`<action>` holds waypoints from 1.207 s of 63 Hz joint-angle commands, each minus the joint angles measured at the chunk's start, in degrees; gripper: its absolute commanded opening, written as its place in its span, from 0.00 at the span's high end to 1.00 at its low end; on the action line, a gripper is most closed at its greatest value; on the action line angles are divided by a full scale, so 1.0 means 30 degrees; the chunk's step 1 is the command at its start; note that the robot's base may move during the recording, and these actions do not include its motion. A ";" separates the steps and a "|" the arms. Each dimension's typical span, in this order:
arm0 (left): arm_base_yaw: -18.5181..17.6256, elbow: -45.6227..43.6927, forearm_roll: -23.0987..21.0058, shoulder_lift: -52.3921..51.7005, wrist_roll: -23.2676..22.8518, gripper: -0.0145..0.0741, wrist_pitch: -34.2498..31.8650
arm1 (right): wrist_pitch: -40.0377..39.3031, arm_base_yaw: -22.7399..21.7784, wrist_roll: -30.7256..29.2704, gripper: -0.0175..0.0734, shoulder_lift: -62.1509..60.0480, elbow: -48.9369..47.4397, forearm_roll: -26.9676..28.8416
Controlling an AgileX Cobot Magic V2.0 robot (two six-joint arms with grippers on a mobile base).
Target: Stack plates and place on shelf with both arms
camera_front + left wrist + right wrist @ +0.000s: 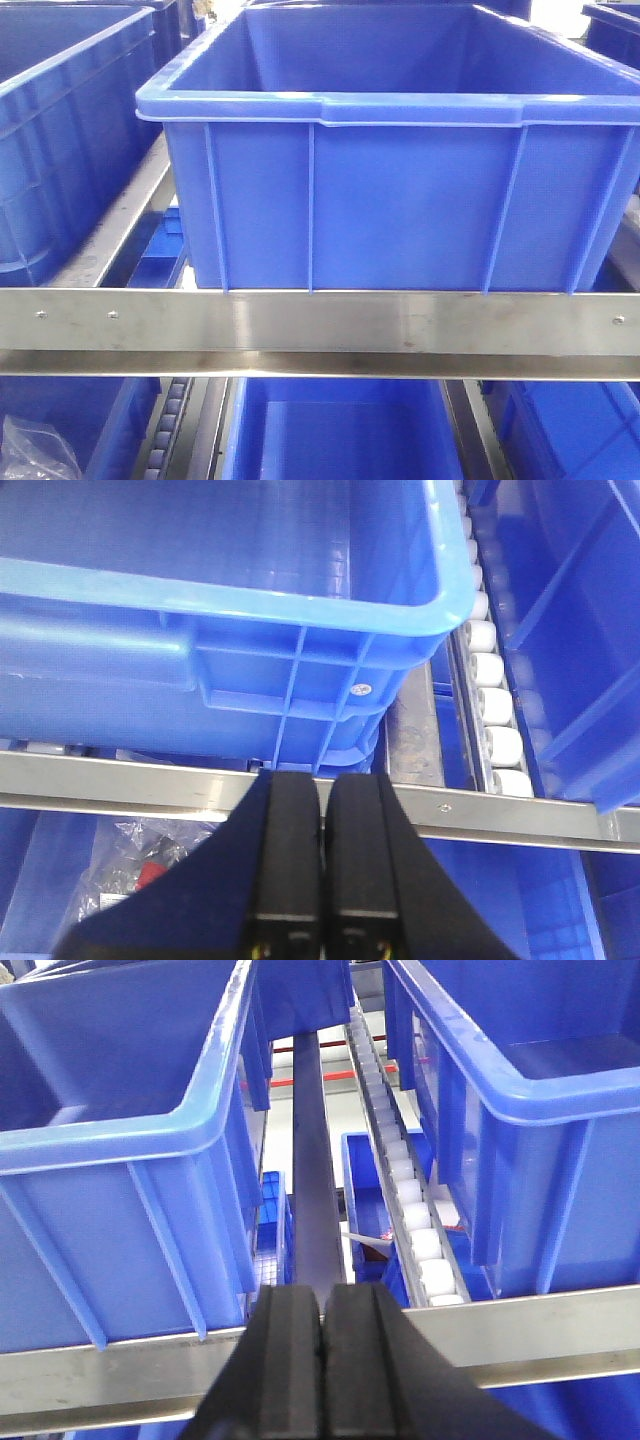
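**Both grippers closed before blue crates; plates out of view**

The left gripper (321, 810) and right gripper (322, 1330) sit low in their frames, fingers pressed together on nothing. A blue crate (400, 170) rests on the steel rail (320, 322). Lower left, perhaps a plastic bag (150, 852). No view shows the 2 plates.

No readable text, labels or numbers; bagged item perhaps printed, too blurred.

Front view: four blue bins (400, 190) on top, three below one steel rail (320, 322), one plastic bag (35, 448).
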 commanded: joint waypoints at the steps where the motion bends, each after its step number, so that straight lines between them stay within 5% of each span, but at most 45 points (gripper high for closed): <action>1: -0.0141 -0.0560 -0.0092 0.0025 -0.0082 0.74 -0.1461 | -0.1455 0.0036 0.0060 0.75 -0.0353 -0.0294 -0.0217; 54: -0.0221 -0.0514 -0.0050 -0.0352 -0.0082 0.74 -0.1461 | -0.1455 0.0036 0.0060 0.75 -0.0353 -0.0294 -0.0217; 64: -0.0142 0.0579 0.1306 -0.2605 -0.0048 0.74 -0.2379 | -0.1455 0.0036 0.0060 0.75 -0.0353 -0.0294 -0.0217; 76: 0.0433 0.4447 0.1306 -0.7406 -0.0084 0.74 -0.5070 | -0.1455 0.0036 0.0060 0.75 -0.0353 -0.0294 -0.0217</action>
